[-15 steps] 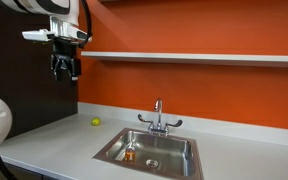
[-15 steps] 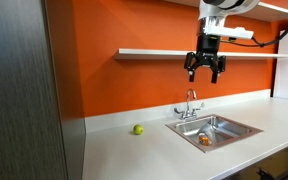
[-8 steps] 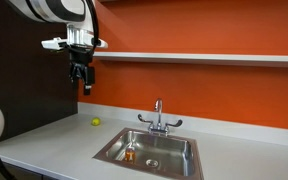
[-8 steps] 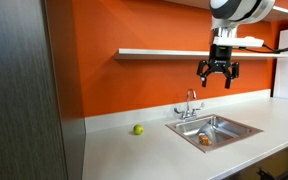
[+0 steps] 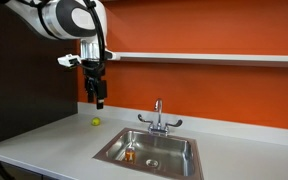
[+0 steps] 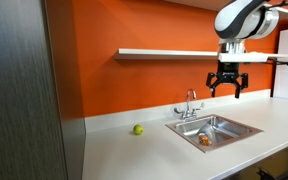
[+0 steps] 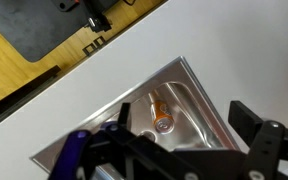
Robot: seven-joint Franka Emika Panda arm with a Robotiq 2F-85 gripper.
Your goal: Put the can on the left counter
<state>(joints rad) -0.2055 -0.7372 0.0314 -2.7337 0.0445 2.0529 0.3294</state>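
The orange-red can point(image 5: 129, 154) sits inside the steel sink basin point(image 5: 169, 147), near its left wall; it also shows in the other exterior view point(image 6: 204, 140) and in the wrist view point(image 7: 160, 110), silvery top visible. My gripper point(image 5: 99, 96) hangs open and empty high in the air, well above the counter and apart from the can. It shows to the right of the faucet in an exterior view point(image 6: 228, 85). In the wrist view the gripper point(image 7: 184, 118) frames the can between its black fingers point(image 7: 246, 120). The left counter point(image 5: 54, 140) is smooth light grey.
A small yellow-green ball point(image 5: 95, 122) lies on the left counter by the orange wall, also in the other exterior view point(image 6: 138, 129). A chrome faucet point(image 5: 158, 115) stands behind the basin. A shelf point(image 6: 164, 52) runs along the wall. A dark cabinet point(image 6: 24, 90) bounds the counter's end.
The arm has swung sideways toward the sink and come down somewhat. The gripper stays open and empty. The can and ball have not moved.
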